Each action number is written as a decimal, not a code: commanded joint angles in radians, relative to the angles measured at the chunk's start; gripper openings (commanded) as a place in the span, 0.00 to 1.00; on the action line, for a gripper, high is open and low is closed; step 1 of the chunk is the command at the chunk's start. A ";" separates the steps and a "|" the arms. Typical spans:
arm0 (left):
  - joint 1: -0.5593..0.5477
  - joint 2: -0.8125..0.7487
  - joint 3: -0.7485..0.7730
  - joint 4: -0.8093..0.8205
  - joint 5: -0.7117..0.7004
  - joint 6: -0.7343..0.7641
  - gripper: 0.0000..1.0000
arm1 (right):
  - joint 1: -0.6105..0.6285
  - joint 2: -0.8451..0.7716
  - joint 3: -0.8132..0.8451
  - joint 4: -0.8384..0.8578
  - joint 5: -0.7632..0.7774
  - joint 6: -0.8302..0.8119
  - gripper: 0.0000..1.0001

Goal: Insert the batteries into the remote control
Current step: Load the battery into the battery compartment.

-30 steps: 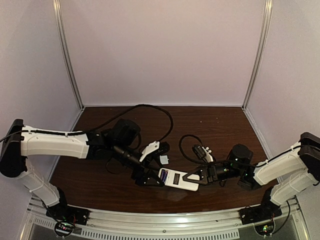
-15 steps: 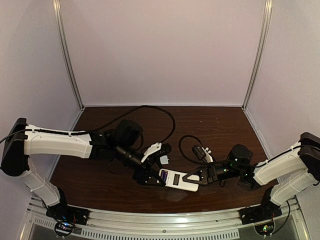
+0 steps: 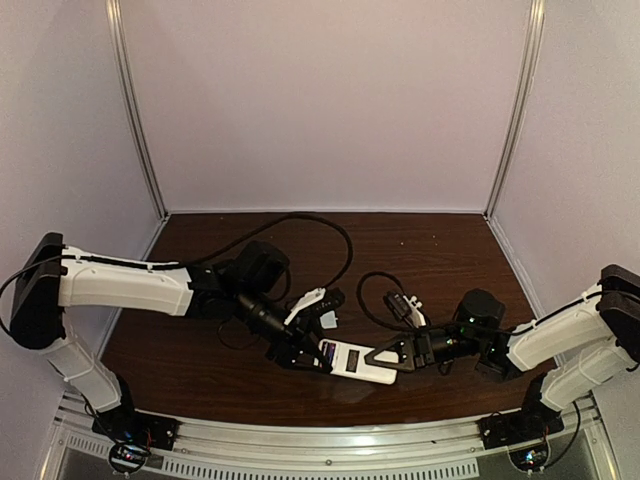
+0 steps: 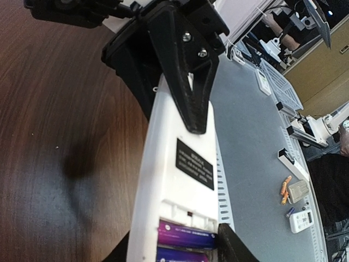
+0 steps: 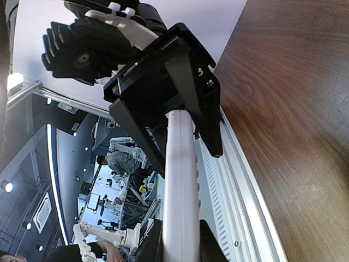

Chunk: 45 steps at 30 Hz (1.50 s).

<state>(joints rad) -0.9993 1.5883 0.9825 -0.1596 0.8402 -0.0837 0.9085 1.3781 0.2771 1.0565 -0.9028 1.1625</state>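
While arms [image 3: 120, 285] reach inward, right tool [image 3: 385, 358] clamps remote control [image 3: 355, 362], left tool [image 3: 313, 353] astride (grip unclear).

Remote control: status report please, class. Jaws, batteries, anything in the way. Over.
Right jaws shut on remote control. Left jaws straddle its battery end, contact unclear. Both batteries seated, compartment uncovered. No obstruction seen.

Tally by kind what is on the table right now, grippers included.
Remote control: 1
Batteries: 2, both in the remote's open compartment
Small white piece: 1, lying apart from the remote
Grippers: 2, the left gripper and the right gripper
Total: 6
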 commanded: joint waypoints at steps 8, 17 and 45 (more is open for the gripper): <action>0.032 0.070 0.016 0.078 0.023 -0.073 0.29 | 0.028 -0.079 0.042 -0.014 -0.035 -0.050 0.00; 0.049 0.071 0.010 0.105 0.013 -0.138 0.43 | 0.028 -0.122 0.059 -0.120 -0.028 -0.115 0.00; 0.072 0.031 -0.046 0.215 0.089 -0.187 0.51 | 0.028 -0.122 0.051 -0.109 -0.026 -0.110 0.00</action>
<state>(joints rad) -0.9657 1.6306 0.9550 -0.0326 0.9390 -0.2367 0.9150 1.2804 0.3031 0.8864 -0.8703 1.0683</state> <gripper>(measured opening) 0.535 0.165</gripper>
